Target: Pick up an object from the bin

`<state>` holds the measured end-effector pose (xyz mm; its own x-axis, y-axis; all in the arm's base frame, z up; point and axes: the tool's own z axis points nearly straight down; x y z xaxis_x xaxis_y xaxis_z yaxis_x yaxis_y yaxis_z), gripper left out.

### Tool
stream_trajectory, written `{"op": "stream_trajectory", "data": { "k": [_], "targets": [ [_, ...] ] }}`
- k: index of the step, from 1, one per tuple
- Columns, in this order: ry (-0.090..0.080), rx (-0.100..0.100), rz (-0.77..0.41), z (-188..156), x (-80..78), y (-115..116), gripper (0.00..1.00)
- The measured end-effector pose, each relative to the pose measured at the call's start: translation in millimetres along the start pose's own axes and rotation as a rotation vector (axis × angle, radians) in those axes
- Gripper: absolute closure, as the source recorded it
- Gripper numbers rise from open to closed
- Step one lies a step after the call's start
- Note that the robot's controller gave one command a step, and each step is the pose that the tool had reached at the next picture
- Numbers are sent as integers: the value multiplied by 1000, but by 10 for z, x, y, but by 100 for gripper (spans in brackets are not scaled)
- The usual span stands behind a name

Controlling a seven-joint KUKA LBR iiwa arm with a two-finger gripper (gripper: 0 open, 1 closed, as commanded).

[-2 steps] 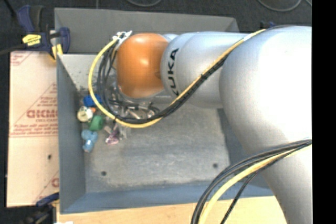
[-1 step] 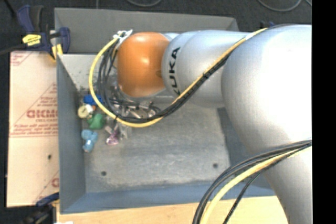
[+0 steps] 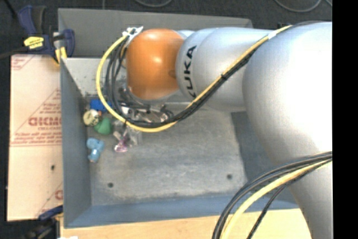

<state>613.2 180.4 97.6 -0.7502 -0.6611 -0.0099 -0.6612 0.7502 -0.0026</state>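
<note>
The claw (image 3: 139,117), tucked under the arm's glossy orange dome (image 3: 150,63), is hanging at the ten o'clock corner of the speckled grey metal bin (image 3: 184,176). Whether it is apart or together, I cannot tell. One translucent pink plastic piece (image 3: 123,143) is lying just beside it at seven o'clock. Sitting at nine are one rounded green lump (image 3: 103,126), one cream ball (image 3: 90,117) and one dark blue piece (image 3: 96,104). At eight is one pale blue lump (image 3: 94,149).

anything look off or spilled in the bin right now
Nothing stands out. The green piece, cream piece, light blue piece and pink piece lie loosely clustered near the left wall of the bin, all inside it, with the gripper just right of them.
</note>
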Motion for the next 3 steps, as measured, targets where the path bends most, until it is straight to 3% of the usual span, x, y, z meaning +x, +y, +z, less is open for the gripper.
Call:
{"op": "stream_trajectory", "data": {
  "k": [3],
  "targets": [
    [-9, 5, 3, -474, -28, -20, 100]
  ]
}}
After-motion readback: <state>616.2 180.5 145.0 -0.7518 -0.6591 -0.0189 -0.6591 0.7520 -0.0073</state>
